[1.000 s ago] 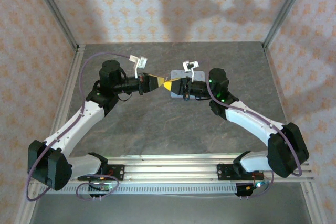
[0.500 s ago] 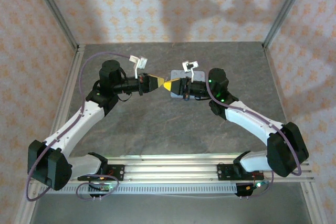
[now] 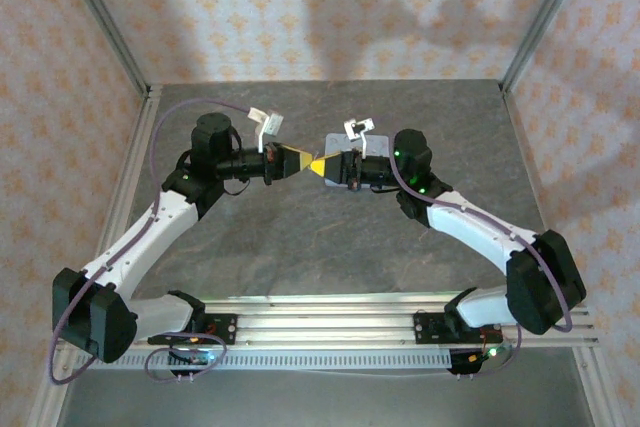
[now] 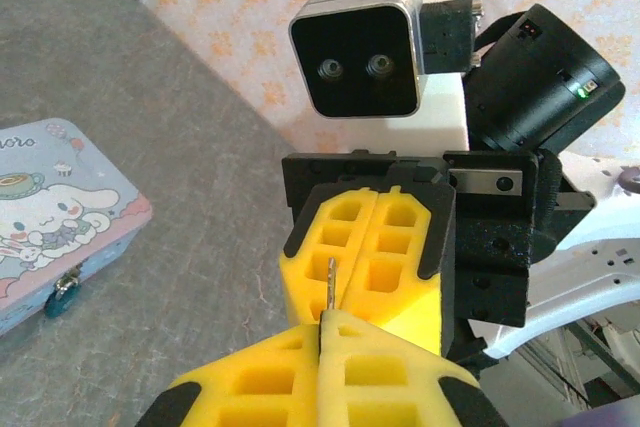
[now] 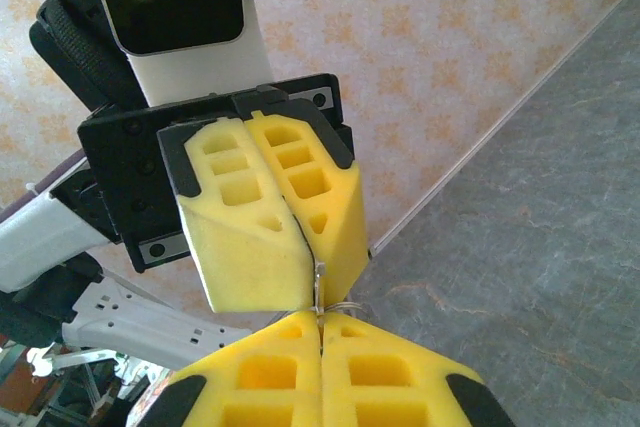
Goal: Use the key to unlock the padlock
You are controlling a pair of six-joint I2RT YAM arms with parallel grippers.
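Yellow left fingers (image 4: 345,352) pinched shut on the thin key (image 4: 329,287), its tip at the seam of closed right fingers (image 5: 340,347) above the counter (image 3: 300,237), seemingly for a handover.

left fingers (image 3: 292,158) | tip-to-tip with right fingers (image 3: 322,164) | tin (image 4: 60,227) on table (image 3: 300,237) near right fingers

arms (image 3: 150,232) (image 3: 470,232): 2 | end effectors (image 3: 298,158) (image 3: 320,164): 2 | tin (image 4: 60,237): 1 | key (image 4: 331,287): 1 | padlock (image 4: 62,294): 1

Slim metal key (image 4: 330,287), tiny dark padlock (image 4: 62,294) hanging on tin (image 4: 60,217)
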